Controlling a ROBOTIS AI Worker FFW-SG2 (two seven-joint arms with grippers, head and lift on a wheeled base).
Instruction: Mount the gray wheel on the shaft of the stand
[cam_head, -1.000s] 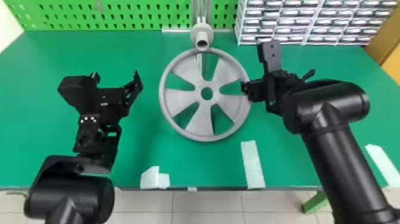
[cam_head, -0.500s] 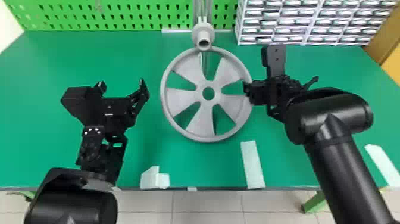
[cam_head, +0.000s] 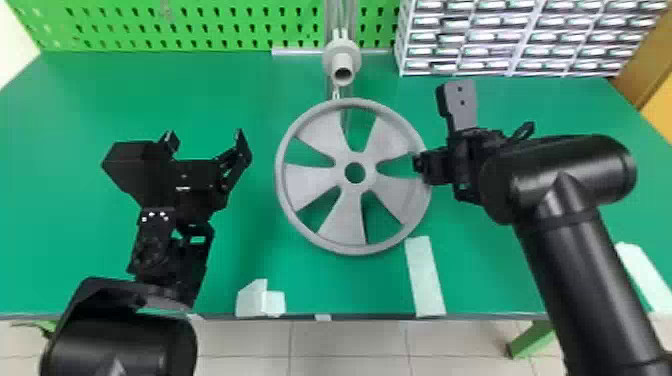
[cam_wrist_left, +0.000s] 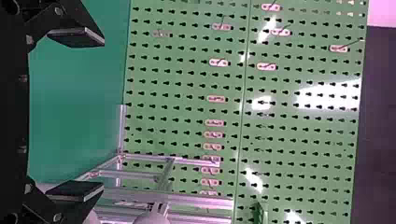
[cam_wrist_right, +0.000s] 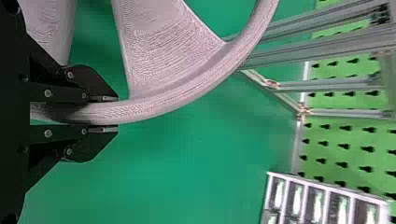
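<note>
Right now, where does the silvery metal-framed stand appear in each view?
Head view: silvery metal-framed stand, top centre, beyond the round gray spoked wheel.
Left wrist view: its rails, beyond the black left gripper.
Right wrist view: its rails, past the wheel's rim.
Shared landmark: green slotted pegboard behind it.

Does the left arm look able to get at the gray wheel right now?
Probably yes: the left pincer stands open and empty left of the gray wheel, with nothing seen between them. It faces the green pegboard, though, so it would likely need to turn first.
</note>
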